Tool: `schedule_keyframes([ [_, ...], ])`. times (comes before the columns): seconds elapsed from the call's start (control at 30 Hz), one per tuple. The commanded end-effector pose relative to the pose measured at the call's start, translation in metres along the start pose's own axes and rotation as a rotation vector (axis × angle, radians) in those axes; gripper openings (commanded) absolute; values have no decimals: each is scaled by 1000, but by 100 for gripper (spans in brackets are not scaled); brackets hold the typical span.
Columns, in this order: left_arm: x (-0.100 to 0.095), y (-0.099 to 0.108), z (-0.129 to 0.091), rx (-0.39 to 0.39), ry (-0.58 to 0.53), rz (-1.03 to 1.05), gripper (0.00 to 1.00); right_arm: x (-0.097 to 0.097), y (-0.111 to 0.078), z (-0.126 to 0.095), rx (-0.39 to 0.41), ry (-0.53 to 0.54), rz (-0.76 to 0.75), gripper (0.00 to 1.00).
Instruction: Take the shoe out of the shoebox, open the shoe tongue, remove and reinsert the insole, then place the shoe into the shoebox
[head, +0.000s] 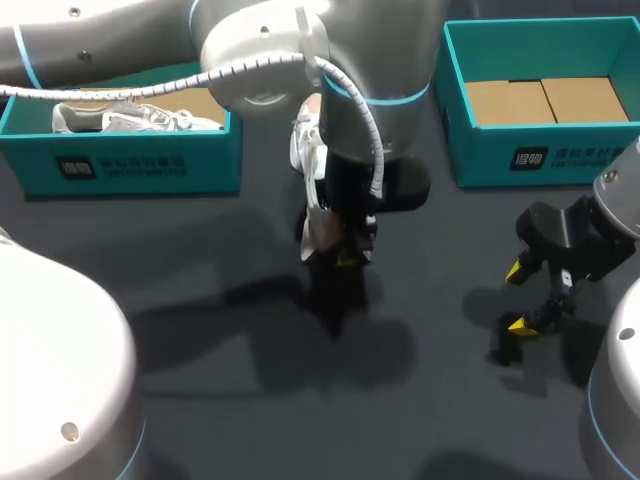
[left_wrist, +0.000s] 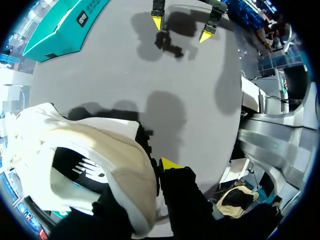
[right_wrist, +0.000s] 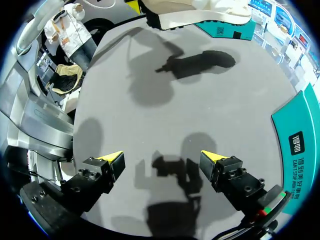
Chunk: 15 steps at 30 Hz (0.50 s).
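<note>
A white and cream shoe (head: 310, 190) hangs above the middle of the dark table, heel end gripped by my left gripper (head: 345, 255), which comes in from the left. In the left wrist view the shoe (left_wrist: 100, 150) fills the space beside one yellow fingertip (left_wrist: 170, 163); the other finger is hidden behind the shoe's collar. My right gripper (head: 522, 297) stands open over the table to the right, apart from the shoe. Its own view shows the gripper (right_wrist: 162, 159) with nothing between its fingers and the shoe (right_wrist: 195, 10) far ahead.
A teal shoebox (head: 130, 165) at the back left holds another white shoe (head: 130, 118). A second teal shoebox (head: 530, 155) at the back right shows only its brown cardboard floor. Bare table lies between the arms.
</note>
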<state>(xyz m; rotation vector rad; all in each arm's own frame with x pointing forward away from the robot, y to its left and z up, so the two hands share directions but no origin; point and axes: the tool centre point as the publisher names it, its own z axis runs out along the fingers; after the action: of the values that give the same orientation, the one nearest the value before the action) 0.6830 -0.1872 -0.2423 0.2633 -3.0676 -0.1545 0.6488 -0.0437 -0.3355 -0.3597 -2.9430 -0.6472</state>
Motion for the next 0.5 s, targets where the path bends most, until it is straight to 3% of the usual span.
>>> schedule_keyframes([
  [0.03,-26,32,-43,12,-17,3,0,1,0,1,2,-2,0,100],
  [0.2,-67,63,-76,-11,-54,6,0,1,0,1,2,-2,0,100],
  [0.5,-67,63,-76,-11,-54,6,0,1,0,1,2,-2,0,100],
])
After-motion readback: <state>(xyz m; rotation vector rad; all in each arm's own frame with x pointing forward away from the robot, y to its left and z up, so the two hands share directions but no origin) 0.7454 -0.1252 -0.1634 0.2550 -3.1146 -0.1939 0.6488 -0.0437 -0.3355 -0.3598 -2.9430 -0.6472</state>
